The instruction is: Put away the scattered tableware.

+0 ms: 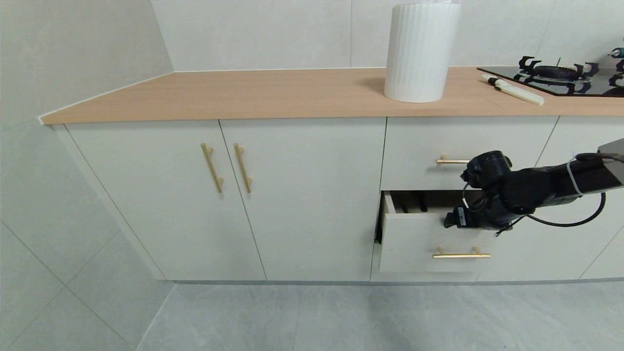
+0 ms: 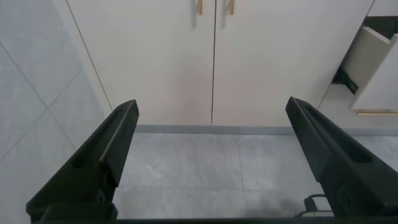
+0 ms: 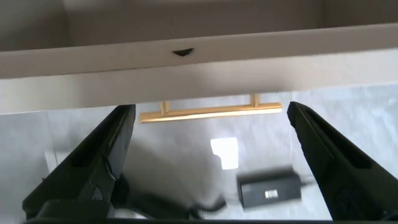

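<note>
A long white utensil with a dark tip [image 1: 513, 90] lies on the wooden countertop [image 1: 273, 95] beside the stove. Below it, the lower drawer [image 1: 414, 239] stands partly pulled out, dark inside. My right gripper [image 1: 452, 219] hovers at the top edge of the drawer front, above its gold handle [image 1: 461, 253]. In the right wrist view, the right gripper [image 3: 209, 111] is open, its fingers [image 3: 99, 162] side by side along the outside of the drawer's front panel [image 3: 199, 68] with the gold handle [image 3: 211, 112] beyond. My left gripper [image 2: 211, 106] is open and holds nothing, low before the cabinet doors [image 2: 214, 56].
A tall white ribbed container [image 1: 420, 51] stands on the counter. The black stove [image 1: 560, 78] is at the far right. A closed drawer [image 1: 458, 151] sits above the open one. A black power adapter [image 3: 268, 188] lies on the grey floor below.
</note>
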